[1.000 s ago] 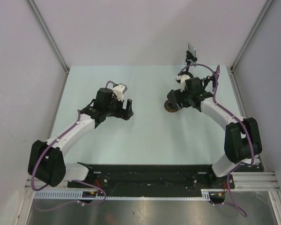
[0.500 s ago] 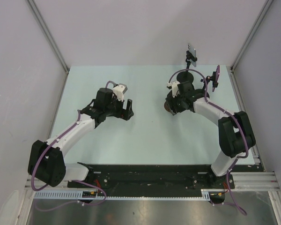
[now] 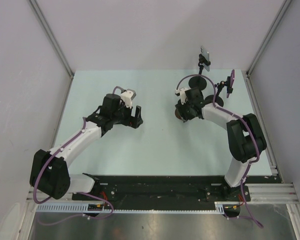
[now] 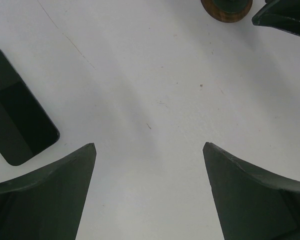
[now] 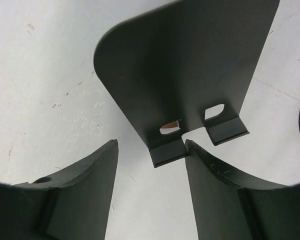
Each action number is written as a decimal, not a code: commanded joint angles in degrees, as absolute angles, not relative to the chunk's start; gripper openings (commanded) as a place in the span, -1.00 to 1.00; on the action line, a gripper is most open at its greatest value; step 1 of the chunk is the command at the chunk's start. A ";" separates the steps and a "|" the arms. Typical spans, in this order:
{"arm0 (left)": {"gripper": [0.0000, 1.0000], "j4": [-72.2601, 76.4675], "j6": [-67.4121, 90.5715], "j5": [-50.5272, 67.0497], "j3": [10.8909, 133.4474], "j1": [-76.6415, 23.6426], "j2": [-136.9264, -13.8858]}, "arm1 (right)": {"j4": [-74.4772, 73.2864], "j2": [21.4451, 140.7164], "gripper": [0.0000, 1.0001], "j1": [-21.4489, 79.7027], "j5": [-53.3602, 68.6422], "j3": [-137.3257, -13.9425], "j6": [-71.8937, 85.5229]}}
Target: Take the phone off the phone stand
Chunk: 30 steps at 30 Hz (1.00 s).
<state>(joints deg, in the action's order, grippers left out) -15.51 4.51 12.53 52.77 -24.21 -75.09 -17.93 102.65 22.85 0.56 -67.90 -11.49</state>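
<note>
The phone [image 4: 17,122], a black slab, lies flat on the table at the left of the left wrist view; the top view hides it under the left arm. The phone stand [image 5: 190,65] is a dark plate with two small lips and nothing rests on it. Its round wooden base [image 4: 226,7] shows at the top of the left wrist view and in the top view [image 3: 180,114]. My right gripper [image 5: 151,145] is open, one lip lying between its tips, close to the right fingertip [image 5: 197,152]. My left gripper [image 4: 149,145] is open over bare table.
At the back right stand a small device on a black post [image 3: 205,56], a dark round foot [image 3: 200,80] and a purple clamp [image 3: 230,82]. Walls close in the pale green table [image 3: 155,145] on three sides.
The right arm has folded in toward the stand, its wrist shifting left and down. The left arm has not moved.
</note>
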 commanded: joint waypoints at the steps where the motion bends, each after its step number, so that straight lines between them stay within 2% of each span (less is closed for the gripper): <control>1: 0.87 -14.06 4.75 13.97 53.09 -24.17 -74.18 | -14.94 102.75 0.11 23.82 -3.16 -70.40 -12.22; 6: 0.87 -13.98 4.75 14.41 53.17 -24.17 -74.09 | -15.47 101.78 -0.20 24.26 -5.01 -70.40 -12.31; 7: 0.87 -14.06 4.66 14.33 53.17 -24.17 -74.00 | -15.90 101.60 -0.34 24.52 -5.18 -70.40 -12.04; 9: 0.87 -14.15 4.66 14.15 53.17 -24.17 -73.92 | -17.74 100.64 -0.49 24.61 -6.06 -70.31 -11.25; 10: 0.88 -14.06 4.57 14.06 53.17 -24.17 -73.74 | -18.62 100.20 -0.66 24.44 -6.15 -70.40 -10.21; 13: 0.87 -14.15 4.22 13.36 53.26 -24.17 -73.22 | -22.58 98.97 -0.84 24.00 -6.77 -70.05 -8.71; 23: 0.88 -14.50 3.25 11.87 53.61 -24.08 -71.98 | -33.21 87.12 -0.90 18.38 -9.84 -62.51 -1.32; 30: 0.87 -15.56 3.16 9.67 53.88 -24.08 -71.37 | -36.82 81.31 -1.00 7.66 -16.08 -55.74 0.95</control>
